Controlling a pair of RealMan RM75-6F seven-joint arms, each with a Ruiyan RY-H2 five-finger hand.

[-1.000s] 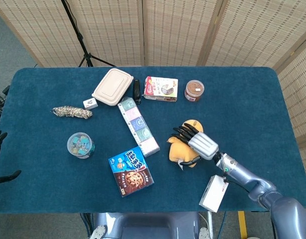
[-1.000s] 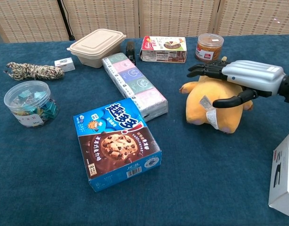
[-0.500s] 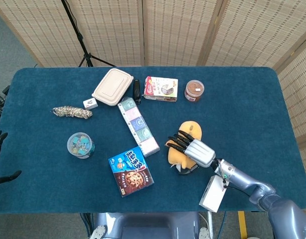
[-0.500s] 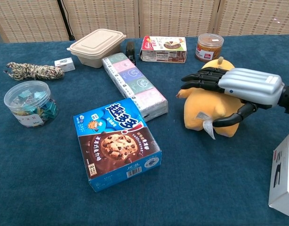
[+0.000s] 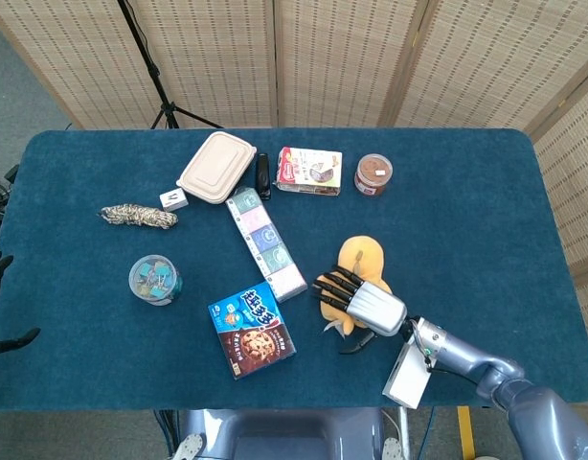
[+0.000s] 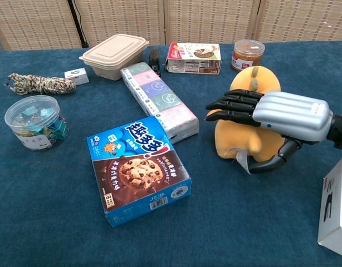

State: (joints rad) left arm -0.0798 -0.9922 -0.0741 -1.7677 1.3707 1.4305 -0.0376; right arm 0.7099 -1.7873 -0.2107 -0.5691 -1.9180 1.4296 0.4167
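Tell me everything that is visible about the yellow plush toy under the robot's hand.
The yellow plush toy looks soft and fuzzy, with a rounded body, a small nub on top and a white fabric tag hanging low at its front. It sits on the blue table, right of the long pastel box and in front of the brown jar. The right hand lies over it, dark fingers across its front, thumb curled underneath.
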